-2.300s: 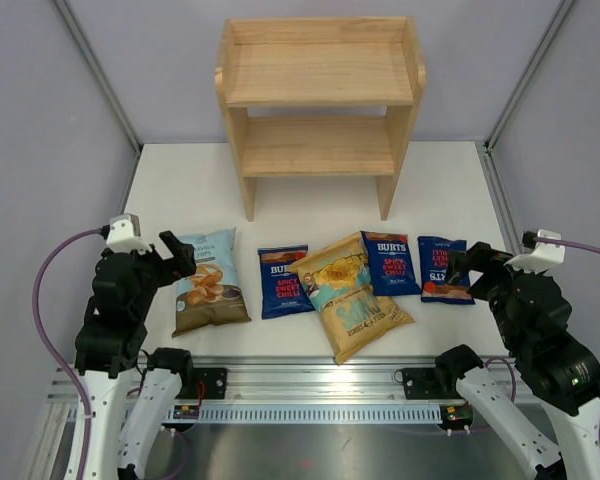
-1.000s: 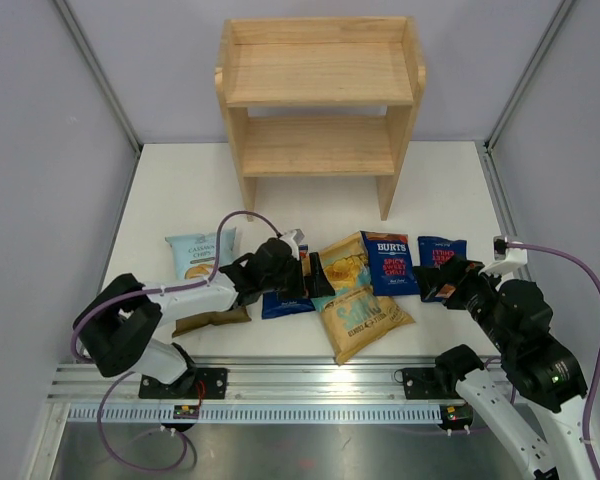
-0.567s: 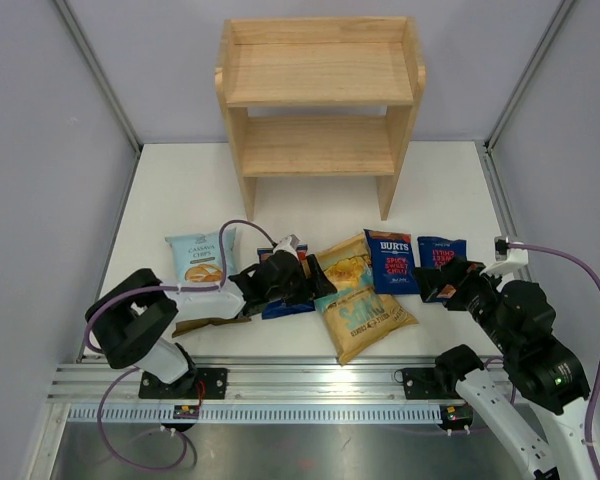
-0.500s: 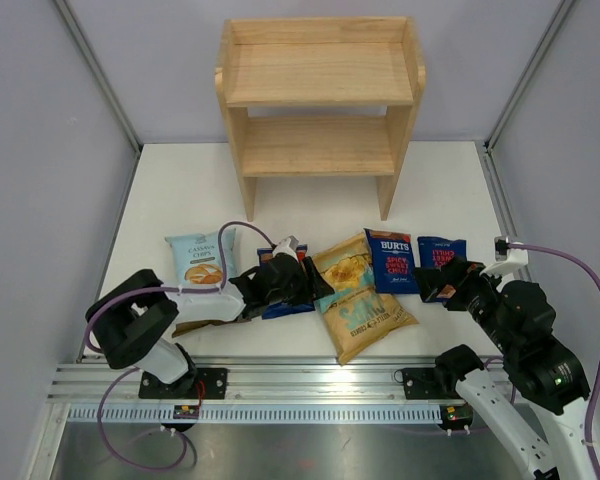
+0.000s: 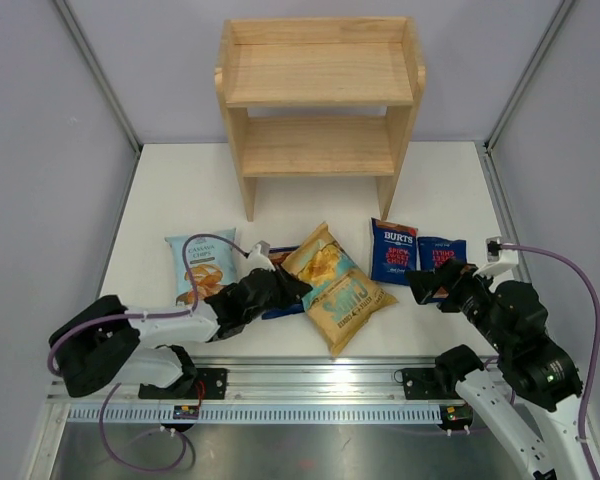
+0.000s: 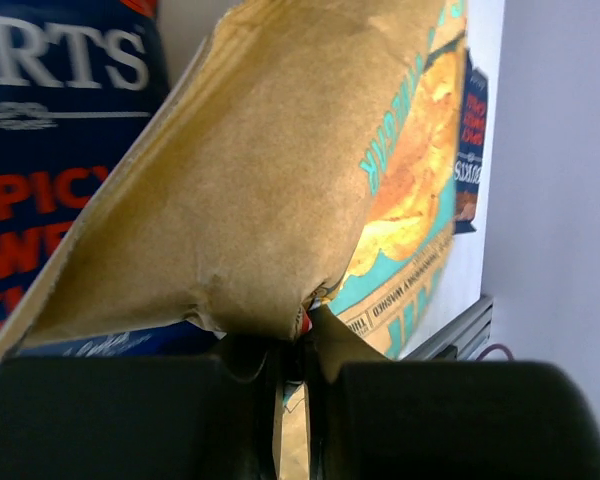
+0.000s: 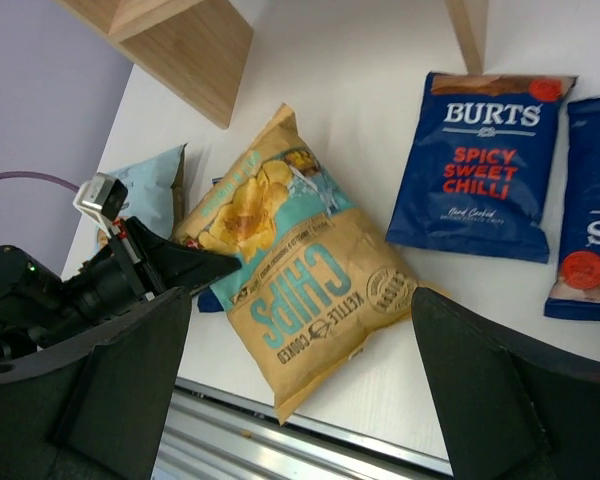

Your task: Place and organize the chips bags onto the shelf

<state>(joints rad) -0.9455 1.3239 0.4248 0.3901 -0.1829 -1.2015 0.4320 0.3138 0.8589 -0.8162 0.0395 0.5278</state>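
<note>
Shelf point(image 5: 320, 75) holding nothing yet; five bags point(image 5: 393, 252) lying before it on counter point(image 5: 180, 190). Left gripper point(image 5: 290, 287) jaws pinching yellow bag point(image 5: 338, 290); right gripper point(image 5: 435, 282) jaws standing spread.

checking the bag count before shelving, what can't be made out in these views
Small dark-blue Burts bag: partly hidden under the large yellow paper chips bag, top and left wrist views.
Pale-blue Cassava Chips bag: lower end behind the left arm, top view.
Rightmost dark-blue Burts bag: cut off by the right wrist frame edge.
</note>
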